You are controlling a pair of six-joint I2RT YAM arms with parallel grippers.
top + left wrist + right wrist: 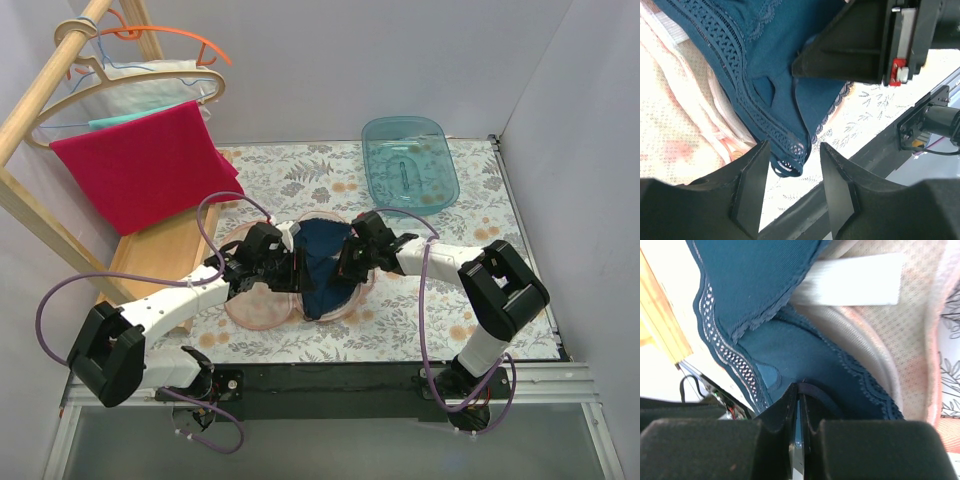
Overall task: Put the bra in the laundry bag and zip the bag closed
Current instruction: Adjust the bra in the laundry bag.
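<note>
Squarely in the middle of the desk [300, 180], the bra [322, 262] lies spread across the laundry bag [262, 305]. The bag is unzipped and lies wide open, its pale mesh lining [670, 115] facing up. The dark blue fabric covers the bag's middle and right side, while the left side is bare. In the left wrist view, a lace-trimmed corner of the bra [790, 157] reaches past the bag's edge over the flowered desk cloth.

The left jaws stand spread at that corner. The lace tip sits in the gap between them, and neither side presses on it. The right jaws come in from the opposite side and are nearly pressed together, leaving only a thin slit. A sliver of the bra's edge [805, 390] is caught at their tips. A white label [850, 280] shows on the bag's lining just beyond.

Both arms reach inward from the near edge and meet over the bag. A translucent teal tub [410, 165] sits well apart at the far right of the desk. On the left, a red towel [150, 170] hangs on a wooden rack [40, 100] below an orange hanger [190, 40].
</note>
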